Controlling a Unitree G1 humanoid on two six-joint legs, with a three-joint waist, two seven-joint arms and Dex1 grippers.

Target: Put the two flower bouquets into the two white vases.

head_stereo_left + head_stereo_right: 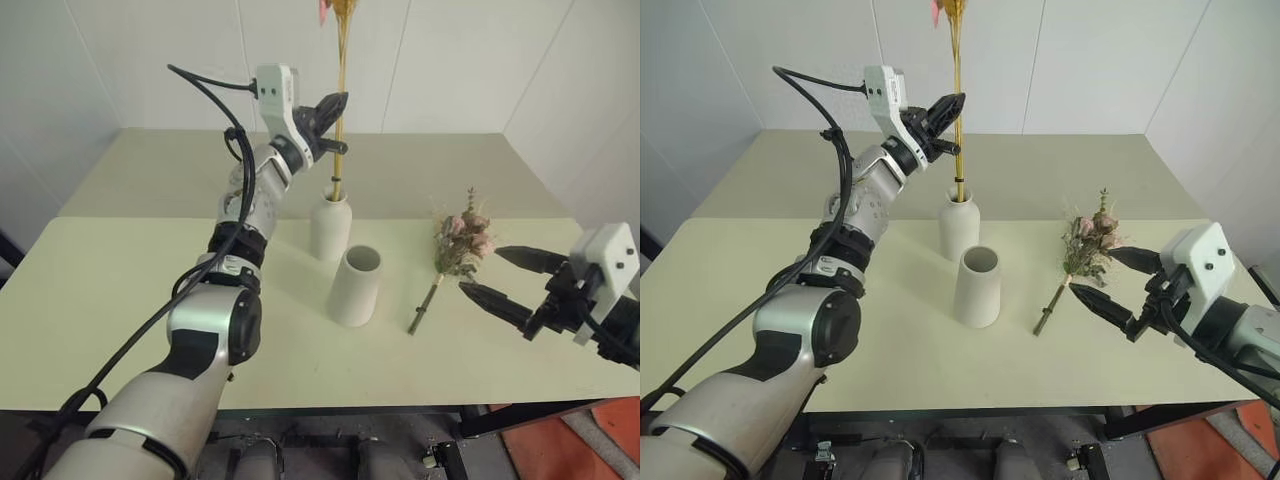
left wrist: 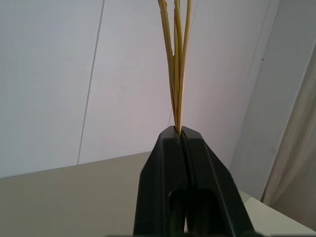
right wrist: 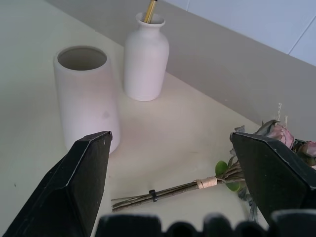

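Observation:
My left gripper [image 1: 340,122] is shut on the long yellow-orange stalks [image 1: 342,70] of the slim bouquet, held upright. The stalks' lower ends sit inside the narrow neck of the bottle-shaped white vase [image 1: 330,226]; the blossoms [image 1: 324,10] reach the upper edge of the eye views. In front of it stands the wider white vase [image 1: 355,285], its mouth empty. The pink rose bouquet [image 1: 462,240] lies flat on the table to the right, stems [image 3: 168,192] toward me. My right gripper [image 1: 505,277] hovers open just right of the roses, touching nothing.
A pale cream table [image 1: 120,300] carries everything, with a second table surface [image 1: 180,165] behind it and white walls beyond. The table's front edge runs well below the vases.

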